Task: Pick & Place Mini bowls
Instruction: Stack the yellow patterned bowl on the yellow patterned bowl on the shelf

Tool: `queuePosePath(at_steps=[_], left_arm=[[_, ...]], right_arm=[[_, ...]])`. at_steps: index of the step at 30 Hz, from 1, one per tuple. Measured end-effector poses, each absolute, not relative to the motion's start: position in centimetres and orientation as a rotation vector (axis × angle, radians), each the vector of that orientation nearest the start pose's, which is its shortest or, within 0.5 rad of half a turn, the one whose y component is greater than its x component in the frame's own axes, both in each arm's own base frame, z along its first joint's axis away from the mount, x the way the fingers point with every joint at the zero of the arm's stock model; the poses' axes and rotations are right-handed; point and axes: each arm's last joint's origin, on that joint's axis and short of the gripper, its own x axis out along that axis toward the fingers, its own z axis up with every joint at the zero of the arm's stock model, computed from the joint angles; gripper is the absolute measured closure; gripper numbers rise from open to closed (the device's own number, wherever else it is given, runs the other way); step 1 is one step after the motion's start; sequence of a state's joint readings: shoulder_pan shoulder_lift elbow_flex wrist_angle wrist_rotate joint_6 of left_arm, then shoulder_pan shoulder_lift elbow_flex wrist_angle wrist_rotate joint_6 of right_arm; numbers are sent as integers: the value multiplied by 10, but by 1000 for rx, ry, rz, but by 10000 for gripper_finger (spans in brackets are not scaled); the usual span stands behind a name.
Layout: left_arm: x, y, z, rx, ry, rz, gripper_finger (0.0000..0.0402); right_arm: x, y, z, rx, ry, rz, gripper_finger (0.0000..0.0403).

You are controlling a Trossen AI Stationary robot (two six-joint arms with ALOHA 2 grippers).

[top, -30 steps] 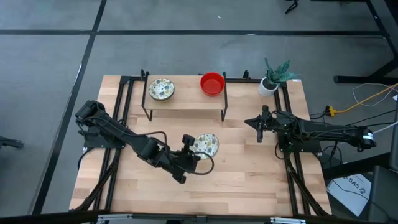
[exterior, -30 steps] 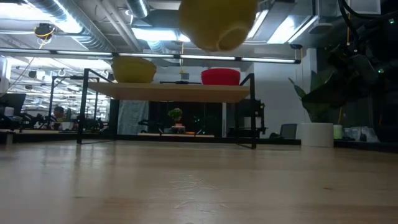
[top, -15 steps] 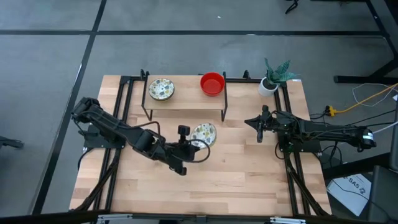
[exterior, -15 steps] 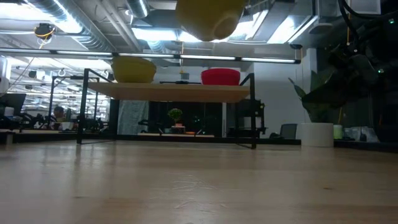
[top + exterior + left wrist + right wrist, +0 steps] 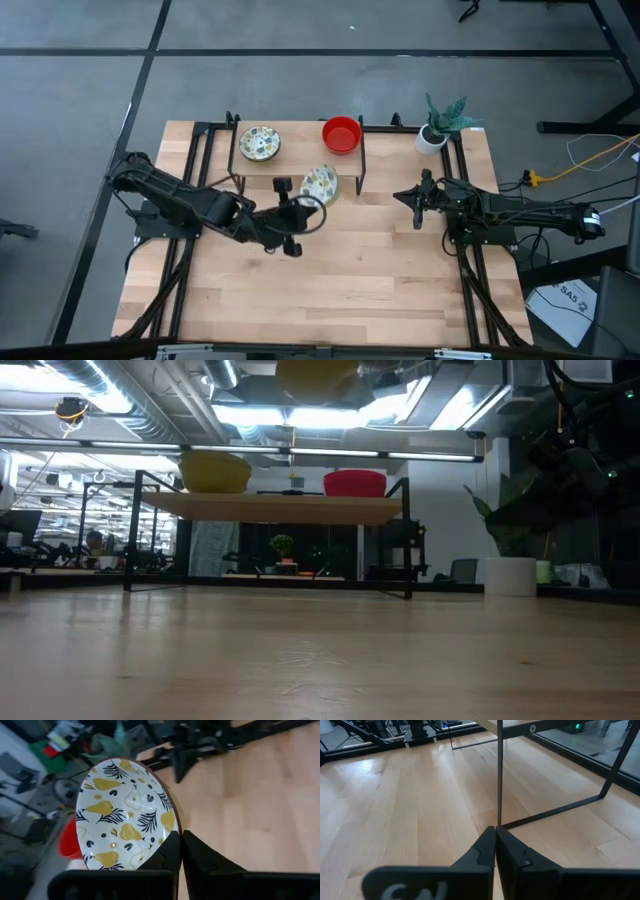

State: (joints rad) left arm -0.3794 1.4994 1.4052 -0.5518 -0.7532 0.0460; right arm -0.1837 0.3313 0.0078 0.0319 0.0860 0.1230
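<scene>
My left gripper (image 5: 300,207) is shut on a white patterned mini bowl (image 5: 319,184), held in the air just in front of the raised shelf (image 5: 300,163); the bowl also shows in the left wrist view (image 5: 125,812) and, from below, at the top of the low view (image 5: 316,378). Another patterned bowl (image 5: 259,143) and a red bowl (image 5: 341,134) stand by their bases on the shelf. My right gripper (image 5: 417,205) is shut and empty at the table's right side, its fingers closed together in the right wrist view (image 5: 495,840). My left gripper pinches the bowl's rim (image 5: 172,831) between its two fingers, one finger inside the bowl and one outside. The fingers come about level from the table's left side. The bowl is lifted clear of the table and tilted, its inside facing up and toward the left.
A white pot with a green plant (image 5: 437,128) stands at the far right corner. The shelf's black metal legs (image 5: 499,775) stand between my right gripper and the middle of the table. Bare wooden tabletop (image 5: 350,280) lies toward the near edge.
My left gripper has gone up and toward the table's far edge with the patterned bowl, toward the shelf. The bowl has tipped from near level to tilted, and it has risen almost out of the top of the low view.
</scene>
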Motion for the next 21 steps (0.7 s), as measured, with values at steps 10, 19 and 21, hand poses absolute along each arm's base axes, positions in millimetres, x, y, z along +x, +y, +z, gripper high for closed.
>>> queuePosePath(at_steps=[10, 19, 21], left_arm=[[281, -78, 375, 441, 511, 597, 398], [259, -68, 384, 465, 490, 806, 398], [255, -66, 385, 473, 485, 854, 398]], right_arm=[[112, -23, 141, 136, 275, -286, 389], [112, -23, 141, 136, 276, -285, 389], [112, -23, 141, 136, 275, -286, 389]])
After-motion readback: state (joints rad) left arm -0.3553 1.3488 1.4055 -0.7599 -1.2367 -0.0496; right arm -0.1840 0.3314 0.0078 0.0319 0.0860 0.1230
